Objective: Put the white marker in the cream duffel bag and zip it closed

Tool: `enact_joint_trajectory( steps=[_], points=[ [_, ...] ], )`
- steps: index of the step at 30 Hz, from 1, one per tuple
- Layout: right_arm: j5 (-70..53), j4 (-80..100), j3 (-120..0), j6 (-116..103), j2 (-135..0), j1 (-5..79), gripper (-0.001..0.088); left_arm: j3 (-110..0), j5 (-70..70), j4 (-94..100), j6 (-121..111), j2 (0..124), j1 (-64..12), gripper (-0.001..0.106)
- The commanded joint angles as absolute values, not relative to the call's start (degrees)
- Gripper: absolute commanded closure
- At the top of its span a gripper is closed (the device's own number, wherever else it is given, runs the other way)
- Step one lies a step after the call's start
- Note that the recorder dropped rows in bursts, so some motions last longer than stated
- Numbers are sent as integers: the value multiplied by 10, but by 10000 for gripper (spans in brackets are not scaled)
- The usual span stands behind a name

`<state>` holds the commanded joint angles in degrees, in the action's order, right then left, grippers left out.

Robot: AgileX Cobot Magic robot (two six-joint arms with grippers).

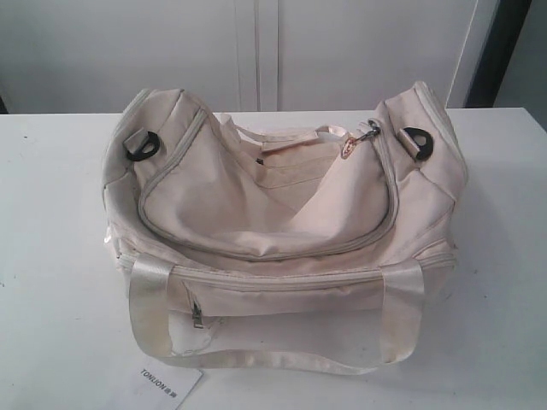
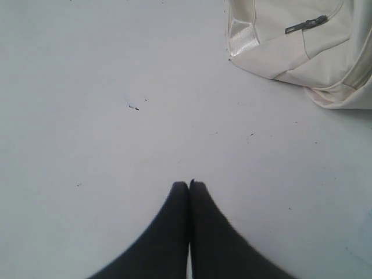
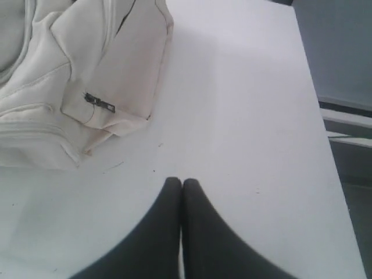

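Cream duffel bag (image 1: pixel 273 222): mid white table (image 1: pixel 51 256), curved zip apparently run round to zipper pull (image 1: pixel 369 132). White marker: not in view, possibly inside. Left gripper (image 2: pixel 189 185), right gripper (image 3: pixel 176 181): pressed together, empty, beside bag. If gap remains: steady fabric, draw pull along curve.

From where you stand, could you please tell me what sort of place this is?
Probably an indoor robot test bench or lab rather than a home: a plain white table, smooth white panelled doors behind it, and a single cream duffel bag laid out on the table.
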<state>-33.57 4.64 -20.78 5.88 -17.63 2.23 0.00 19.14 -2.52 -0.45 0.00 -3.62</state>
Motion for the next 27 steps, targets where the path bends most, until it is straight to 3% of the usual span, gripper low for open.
enact_joint_trajectory(
  steps=[7, 19, 27],
  points=[
    [-292, 43, -107, 8, 0, 22, 868, 0, 191, -25, -4, 0, -36, 1053],
    [-211, 41, -2, -30, 0, 10, 868, 0, 191, -25, 0, 0, -36, 1053],
    [-200, 34, 0, -33, 0, 10, 868, 0, 191, -25, 0, 0, -36, 1053]
  ],
)
